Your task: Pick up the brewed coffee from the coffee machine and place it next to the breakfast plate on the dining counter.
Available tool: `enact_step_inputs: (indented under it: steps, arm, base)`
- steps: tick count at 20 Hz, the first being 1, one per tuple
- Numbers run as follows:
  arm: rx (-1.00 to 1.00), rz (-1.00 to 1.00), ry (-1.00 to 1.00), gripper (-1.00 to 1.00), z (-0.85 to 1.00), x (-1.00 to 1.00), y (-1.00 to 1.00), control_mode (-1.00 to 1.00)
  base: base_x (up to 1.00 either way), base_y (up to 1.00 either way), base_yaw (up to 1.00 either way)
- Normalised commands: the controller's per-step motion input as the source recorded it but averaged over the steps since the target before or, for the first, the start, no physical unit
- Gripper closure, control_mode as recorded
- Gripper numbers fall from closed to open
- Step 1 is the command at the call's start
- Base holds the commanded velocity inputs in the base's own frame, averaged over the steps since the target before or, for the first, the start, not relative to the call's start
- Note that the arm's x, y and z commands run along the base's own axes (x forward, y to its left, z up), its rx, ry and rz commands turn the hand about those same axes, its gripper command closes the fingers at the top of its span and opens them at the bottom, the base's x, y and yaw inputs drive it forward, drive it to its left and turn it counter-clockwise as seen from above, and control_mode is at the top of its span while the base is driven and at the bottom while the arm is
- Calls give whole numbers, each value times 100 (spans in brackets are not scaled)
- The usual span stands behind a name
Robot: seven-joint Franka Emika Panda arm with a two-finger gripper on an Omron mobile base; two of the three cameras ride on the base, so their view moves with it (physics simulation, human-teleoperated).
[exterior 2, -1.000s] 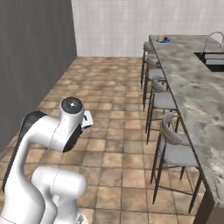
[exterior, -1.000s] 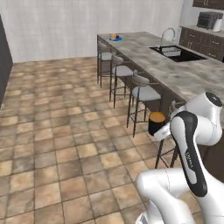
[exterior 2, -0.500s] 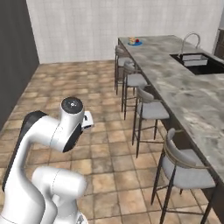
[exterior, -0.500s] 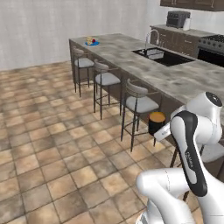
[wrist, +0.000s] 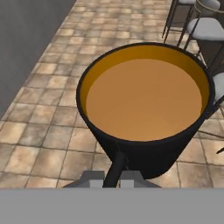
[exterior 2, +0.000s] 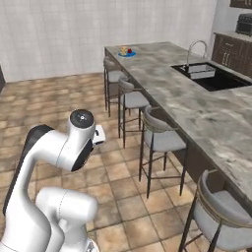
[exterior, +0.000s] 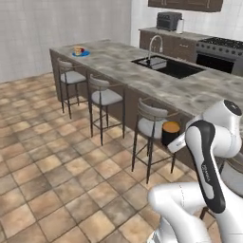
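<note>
The brewed coffee [wrist: 144,100] is a black mug full of orange-brown liquid, close up in the hand view. My gripper [wrist: 113,178] is shut on its handle at the bottom of that view. In the left base view the mug [exterior: 171,132] hangs upright above the tiled floor, beside a stool and short of the dining counter [exterior: 128,66]. The breakfast plate [exterior: 79,52], blue with pancakes, sits at the counter's far left end; it lies at the far end [exterior 2: 126,52] in the right base view. The coffee machine is out of view.
Several grey stools [exterior: 105,96] stand along the near side of the counter. A sink with a faucet [exterior: 161,62] is set into its top. A toaster oven [exterior: 168,20] and a stove [exterior: 219,47] stand along the back wall. Open tiled floor [exterior: 42,166] lies to the left.
The whole scene has shifted as the base moved: the counter and stools now lie closer and more across the view. The mug stays held in the gripper.
</note>
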Motion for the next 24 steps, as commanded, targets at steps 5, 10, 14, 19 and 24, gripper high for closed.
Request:
enact_step_inputs:
  steps: [5, 10, 14, 19, 24]
  arm:
    - [0, 0, 0, 100, 0, 0, 0, 100]
    - [0, 0, 0, 100, 0, 0, 0, 100]
    - [0, 0, 0, 100, 0, 0, 0, 100]
    - [0, 0, 0, 100, 0, 0, 0, 100]
    - [0, 0, 0, 100, 0, 0, 0, 100]
  base:
    - [100, 82, -28]
    - [100, 93, -26]
    - [100, 100, -24]
    - [100, 100, -21]
    - [100, 100, -17]
